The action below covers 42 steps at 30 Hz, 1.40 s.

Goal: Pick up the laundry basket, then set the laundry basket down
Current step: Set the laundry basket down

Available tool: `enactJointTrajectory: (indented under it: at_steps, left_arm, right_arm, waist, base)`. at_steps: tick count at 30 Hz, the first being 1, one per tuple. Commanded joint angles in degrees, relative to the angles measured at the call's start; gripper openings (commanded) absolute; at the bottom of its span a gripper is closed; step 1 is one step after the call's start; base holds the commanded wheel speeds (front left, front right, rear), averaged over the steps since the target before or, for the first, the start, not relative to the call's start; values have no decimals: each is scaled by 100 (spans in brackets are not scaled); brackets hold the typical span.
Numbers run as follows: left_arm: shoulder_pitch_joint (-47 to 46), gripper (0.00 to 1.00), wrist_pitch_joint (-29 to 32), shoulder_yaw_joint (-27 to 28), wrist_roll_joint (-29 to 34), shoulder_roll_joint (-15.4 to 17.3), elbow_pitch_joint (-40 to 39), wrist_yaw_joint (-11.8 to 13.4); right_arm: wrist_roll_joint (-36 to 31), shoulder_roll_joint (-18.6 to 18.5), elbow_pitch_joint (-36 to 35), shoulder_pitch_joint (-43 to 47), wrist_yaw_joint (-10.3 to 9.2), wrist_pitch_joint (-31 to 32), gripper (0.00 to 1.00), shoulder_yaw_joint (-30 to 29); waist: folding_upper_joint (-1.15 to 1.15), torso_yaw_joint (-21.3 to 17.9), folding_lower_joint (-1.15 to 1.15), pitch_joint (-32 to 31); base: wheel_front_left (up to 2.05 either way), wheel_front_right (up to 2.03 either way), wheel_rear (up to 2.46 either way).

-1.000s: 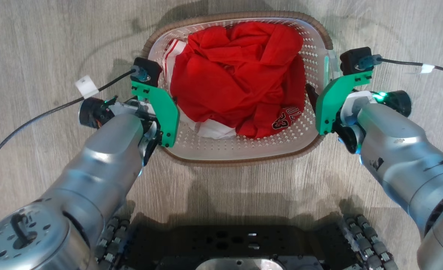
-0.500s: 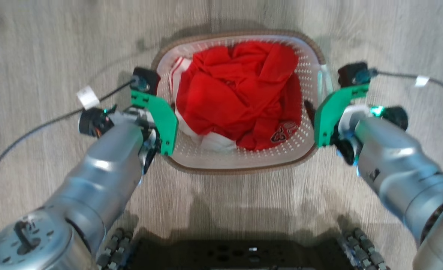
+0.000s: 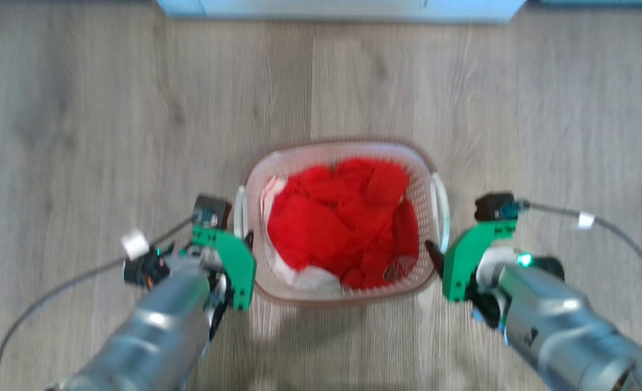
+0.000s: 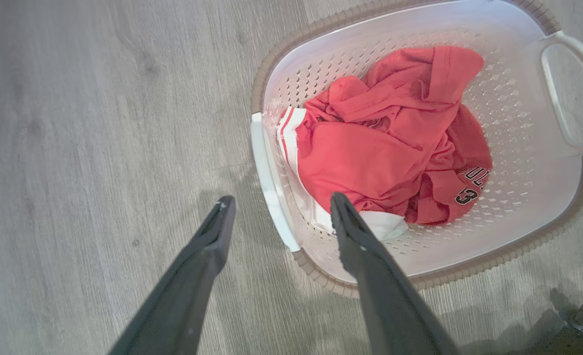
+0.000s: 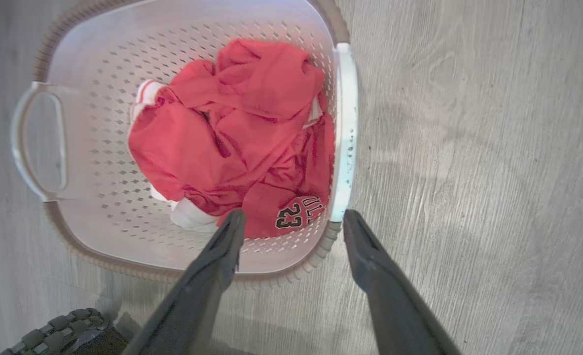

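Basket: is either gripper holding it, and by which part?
Nothing is held. The left gripper and right gripper both stand open, one at each side of the basket.

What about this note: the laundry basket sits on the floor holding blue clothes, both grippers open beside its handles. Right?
Wrong in one respect: the clothes are red, not blue, as the left wrist view shows. The laundry basket does sit on the floor, with the left gripper and right gripper open beside its handles.

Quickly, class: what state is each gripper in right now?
Left gripper: open, holding nothing.
Right gripper: open, holding nothing.
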Motion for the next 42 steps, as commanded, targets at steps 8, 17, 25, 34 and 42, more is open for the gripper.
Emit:
enactJointTrajectory:
  at_steps: [8,17,25,34,42]
  left_arm:
    - [345,100,-549,750,18,322,-376,126]
    - [1492,100,-553,3107,1853,995,-3116,775]
    - [2931,100,-554,5246,3830,573,-5624,811]
    - [4174,100,-554,6149,5104,112,-6787,701]
    - [4336,100,-554,6094,4960,102,-6867,709]
  right_arm:
    - [155,-212,-784,806,34,-1013,100,-343]
    - [-1466,-602,-2123,1215,34,-1041,100,-2655]
    - [-4167,-151,-4558,2808,34,-1042,100,-5375]
    - [-5084,179,-5844,4021,34,-1043,100,-5796]
    - [-5591,238,-5948,4282,34,-1043,100,-5845]
  waist:
    - [-1,-60,1,-1983]
    - [-1,-235,1,-2491]
    - [-1,-221,1,-2676]
    - [-1,-98,1,-2712]
    - [-1,-107,1,-2751]
  base:
    - [0,0,0]
    - [0,0,0]
    - [0,0,0]
    - [0,0,0]
    - [0,0,0]
